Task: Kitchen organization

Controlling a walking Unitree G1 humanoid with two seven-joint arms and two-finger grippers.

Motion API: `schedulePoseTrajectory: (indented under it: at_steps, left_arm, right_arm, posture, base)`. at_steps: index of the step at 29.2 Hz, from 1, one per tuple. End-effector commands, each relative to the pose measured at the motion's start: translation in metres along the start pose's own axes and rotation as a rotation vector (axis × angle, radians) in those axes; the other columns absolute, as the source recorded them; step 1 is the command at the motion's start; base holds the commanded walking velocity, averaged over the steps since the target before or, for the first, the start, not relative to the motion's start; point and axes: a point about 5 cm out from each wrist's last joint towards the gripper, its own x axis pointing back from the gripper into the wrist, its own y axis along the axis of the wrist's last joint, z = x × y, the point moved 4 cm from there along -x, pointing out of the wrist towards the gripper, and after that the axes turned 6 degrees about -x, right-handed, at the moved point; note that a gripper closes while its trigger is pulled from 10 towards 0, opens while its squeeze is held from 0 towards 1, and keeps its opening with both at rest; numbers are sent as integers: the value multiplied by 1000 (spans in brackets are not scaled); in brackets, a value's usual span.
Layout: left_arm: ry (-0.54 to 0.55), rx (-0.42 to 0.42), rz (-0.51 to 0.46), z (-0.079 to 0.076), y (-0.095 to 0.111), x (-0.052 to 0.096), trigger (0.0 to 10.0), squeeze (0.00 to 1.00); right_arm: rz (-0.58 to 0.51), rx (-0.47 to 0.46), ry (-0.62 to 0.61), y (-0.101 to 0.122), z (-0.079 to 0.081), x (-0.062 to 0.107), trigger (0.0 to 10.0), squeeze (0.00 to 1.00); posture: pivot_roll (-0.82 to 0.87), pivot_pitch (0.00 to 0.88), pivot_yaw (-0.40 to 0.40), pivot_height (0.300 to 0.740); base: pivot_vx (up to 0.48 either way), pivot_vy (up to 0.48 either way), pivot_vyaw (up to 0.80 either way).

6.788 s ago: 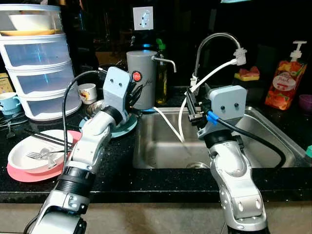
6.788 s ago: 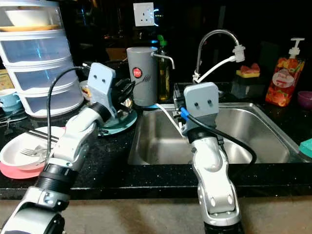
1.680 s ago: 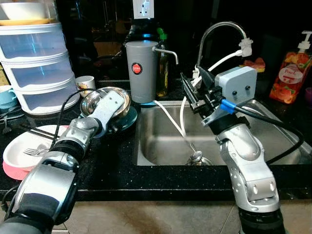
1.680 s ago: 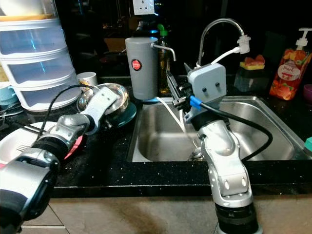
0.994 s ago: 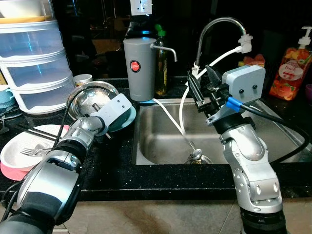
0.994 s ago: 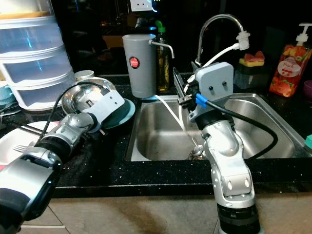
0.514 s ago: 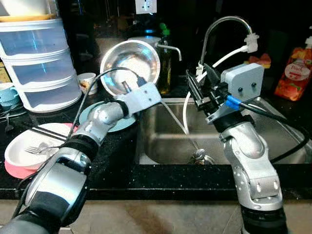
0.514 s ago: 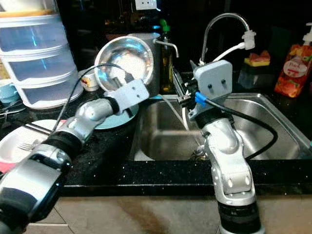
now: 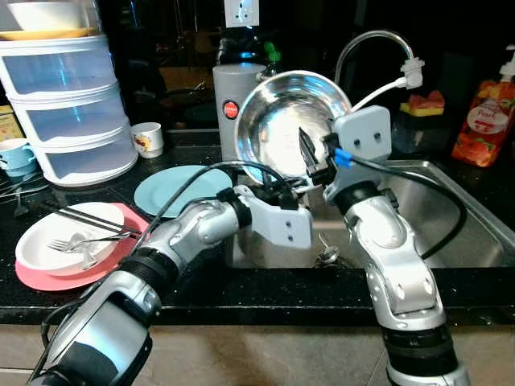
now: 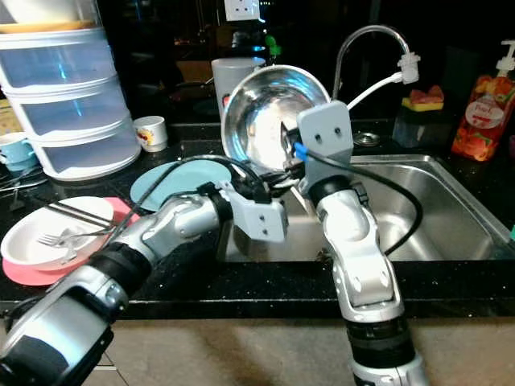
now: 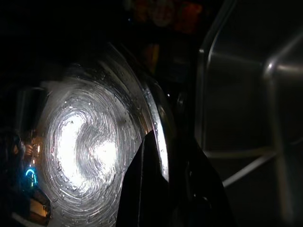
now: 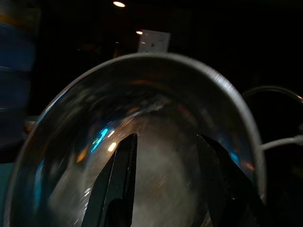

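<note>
Two arms at work: I had both over the sink (image 9: pixel 451 209).
Bowl: steel bowl (image 9: pixel 286 121) was held aloft, tilted on edge, above the sink's left end, before the grey canister (image 9: pixel 229 96).
Left gripper (image 11: pixel 158 156): clenched on the bowl's rim, one finger each side.
Right gripper (image 12: pixel 165 184): fingers spread, poised at the bowl's mouth, gripping nothing.
Risk: I judged a thin rim pinch could slip and drop the bowl; the tap hose (image 9: pixel 378 90) ran close by, a snag hazard.

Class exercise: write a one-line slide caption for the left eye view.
Left gripper holds a steel bowl tilted above the sink; right gripper open at its mouth.
</note>
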Motion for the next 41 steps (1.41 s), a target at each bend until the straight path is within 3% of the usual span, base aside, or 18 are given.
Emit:
schedulePoseTrajectory:
  at_steps: [1,5,8,16,19,21,32,38,39,40,41]
  left_arm:
    - [87,-32,-63,16,12,-2,10000,0]
    - [44,-47,-12,5,4,0,10000,0]
    - [28,-65,80,-1,-12,3,10000,0]
    - [44,-61,172,-1,-27,5,10000,0]
    - [47,-68,224,-1,-37,8,10000,0]
    - [47,-68,224,-1,-37,8,10000,0]
    - [115,-104,60,7,-8,-1,10000,0]
    - [121,-107,16,4,1,-1,10000,0]
    - [112,-106,10,1,3,-1,10000,0]
    - [106,-106,6,-1,3,-1,10000,0]
    - [101,-105,7,-3,3,0,10000,0]
  right_arm:
    - [109,10,-159,-24,-34,2,10000,0]
    - [41,11,-149,-11,-34,2,10000,0]
    - [-62,19,-96,11,-25,5,10000,0]
    - [-88,44,-70,16,-18,10,10000,0]
    - [-105,43,20,21,-5,17,10000,0]
    - [-105,43,20,21,-5,17,10000,0]
    - [94,2,-79,-24,-20,10,10000,0]
    - [139,-39,-140,-33,-30,6,10000,0]
    - [140,-69,-146,-33,-31,5,6627,0]
    - [139,-91,-147,-33,-31,4,6627,0]
    - [129,-113,-140,-30,-30,3,0,0]
  posture:
    - [-38,52,0,740]
    - [-35,50,-1,740]
    - [-39,46,0,740]
    - [-42,42,1,740]
    - [-45,37,1,740]
    - [-45,37,1,740]
    - [-39,44,-5,740]
    - [-32,44,-9,740]
    - [-32,44,-9,740]
    - [-32,44,-9,740]
    - [-28,43,-8,740]
  base:
    - [0,0,0]
    - [0,0,0]
    - [0,0,0]
    - [0,0,0]
    - [0,0,0]
    - [0,0,0]
    - [0,0,0]
    - [0,0,0]
    - [0,0,0]
    - [0,0,0]
    - [0,0,0]
